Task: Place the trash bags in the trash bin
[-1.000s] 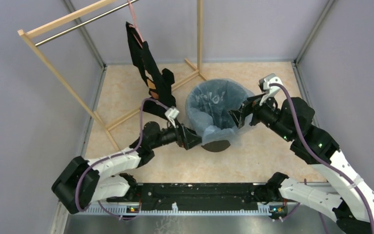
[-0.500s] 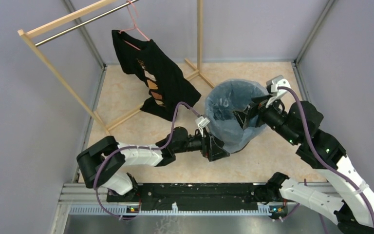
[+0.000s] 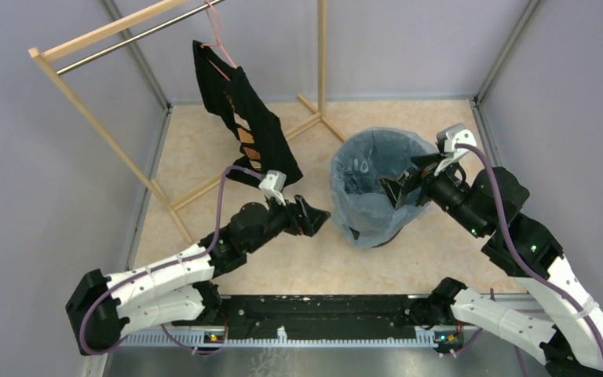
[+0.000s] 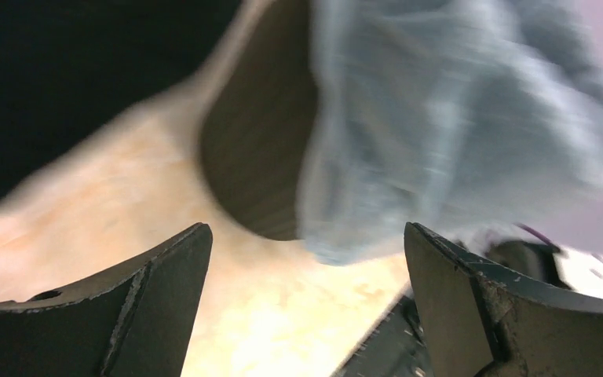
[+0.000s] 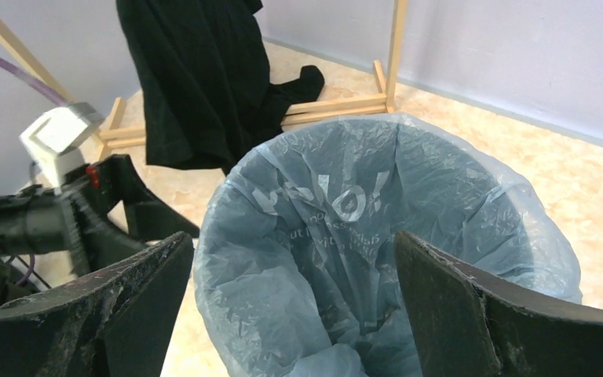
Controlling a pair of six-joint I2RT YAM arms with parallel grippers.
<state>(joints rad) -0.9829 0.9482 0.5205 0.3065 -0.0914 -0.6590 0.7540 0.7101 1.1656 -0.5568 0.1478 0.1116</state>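
Observation:
The black trash bin (image 3: 392, 233) stands right of centre, almost wholly wrapped by the pale blue trash bag (image 3: 365, 184), which lines it and folds over its rim. My left gripper (image 3: 319, 217) is open and empty, just left of the bin and apart from it. In the blurred left wrist view the bin's dark side (image 4: 259, 157) and the bag (image 4: 455, 118) lie ahead of the open gripper (image 4: 306, 314). My right gripper (image 3: 403, 188) is open over the bin's right rim. In the right wrist view it (image 5: 294, 314) straddles the bag's inner folds (image 5: 338, 236) and holds nothing.
A black garment with orange patches (image 3: 243, 129) hangs from a pink hanger on the wooden rack (image 3: 102, 129) at the back left, close behind my left arm. The rack's base bars (image 3: 314, 122) lie on the floor near the bin. Grey walls enclose the floor.
The bin with the bag slid right. My left gripper swung to the bin's front, then drew back to its left. The garment swung. My right gripper stayed at the rim.

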